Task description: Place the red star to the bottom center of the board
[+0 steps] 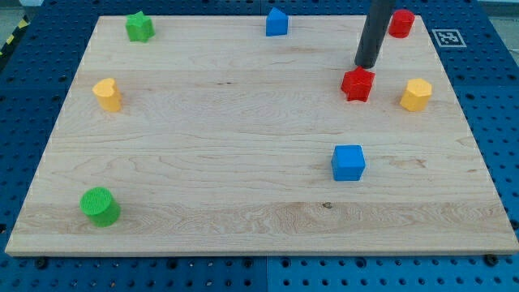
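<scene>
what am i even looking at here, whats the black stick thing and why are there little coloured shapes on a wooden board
There is one picture, from a single camera looking down at an angle at a wooden board on a blue perforated table.

The black stick is the end of a robot arm. It has no hand or claw, just a straight rod. Its lower end, my tip, slides over the board and pushes blocks. Nothing is held; it can only push.

The blocks: a red star just below my tip and about touching it, a red cylinder at the view's top right, a yellow block at the right, a blue cube lower down, a small blue block at the top, a green star top left, a yellow block at the left, and a green cylinder bottom left.

The job is to push the red star to the bottom centre.
</scene>
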Available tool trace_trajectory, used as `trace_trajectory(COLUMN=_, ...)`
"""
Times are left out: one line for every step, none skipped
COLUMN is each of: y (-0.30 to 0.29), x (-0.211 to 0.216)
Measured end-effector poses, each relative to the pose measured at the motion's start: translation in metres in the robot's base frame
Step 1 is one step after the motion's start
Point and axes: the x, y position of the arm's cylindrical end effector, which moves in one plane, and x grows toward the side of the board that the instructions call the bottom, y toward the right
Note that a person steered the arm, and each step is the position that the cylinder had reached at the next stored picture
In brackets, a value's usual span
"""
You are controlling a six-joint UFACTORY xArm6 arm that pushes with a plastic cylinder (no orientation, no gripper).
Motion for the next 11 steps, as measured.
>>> trace_trajectory(y=-0.002, x=0.018)
trace_trajectory(y=-0.008, x=0.03)
trace_trajectory(y=-0.011, x=0.042)
trace_trajectory(y=-0.011, x=0.065)
trace_trajectory(y=-0.012, x=0.084)
trace_trajectory(y=-0.025, x=0.098)
trace_trajectory(y=-0.045, x=0.104)
trace_trajectory(y=-0.064, x=0.107)
trace_trajectory(y=-0.065, x=0.107)
trace_trajectory(y=-0.067, x=0.107)
trace_trajectory(y=-0.079, x=0.107)
